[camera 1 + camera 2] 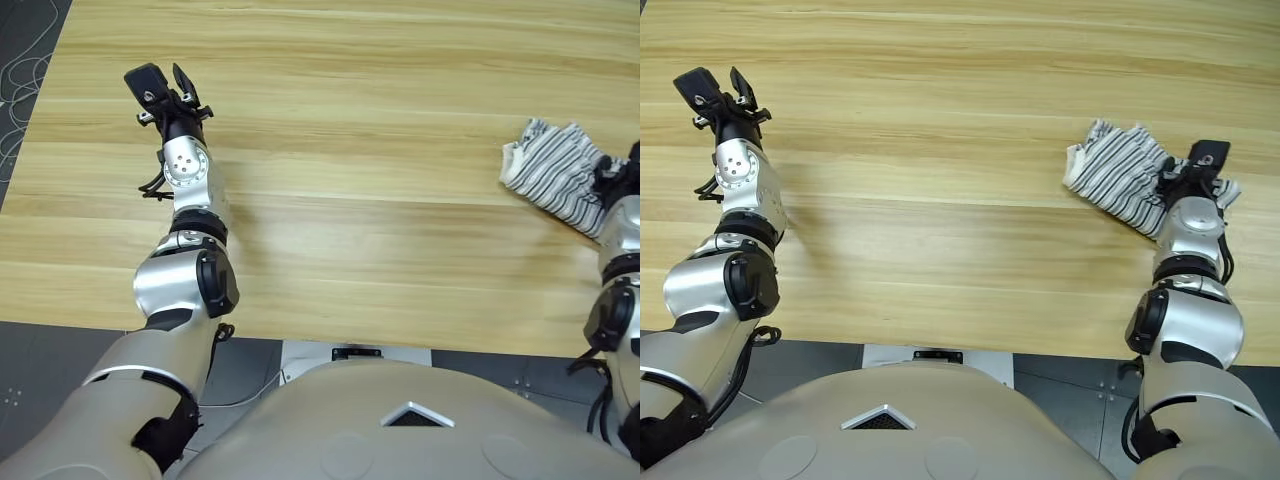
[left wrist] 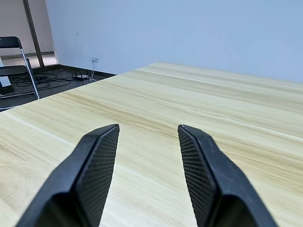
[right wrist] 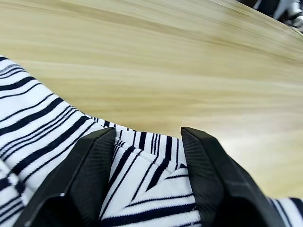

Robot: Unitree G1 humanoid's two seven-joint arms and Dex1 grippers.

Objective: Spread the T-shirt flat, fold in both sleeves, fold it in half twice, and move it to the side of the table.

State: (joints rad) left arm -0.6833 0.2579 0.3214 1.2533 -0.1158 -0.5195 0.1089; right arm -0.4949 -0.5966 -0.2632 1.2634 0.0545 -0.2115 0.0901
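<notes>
At the right of your desk [image 1: 350,150], T-shirt [image 1: 1118,180] lay bunched up; left pincer [image 2: 148,128], right pincer [image 3: 147,135] both gaped.

Striped T-shirt [image 1: 1118,178], bunched up
You see it, white with dark stripes, lying in a small rumpled heap on the wooden surface [image 1: 940,200], well over on its right side.
</notes>
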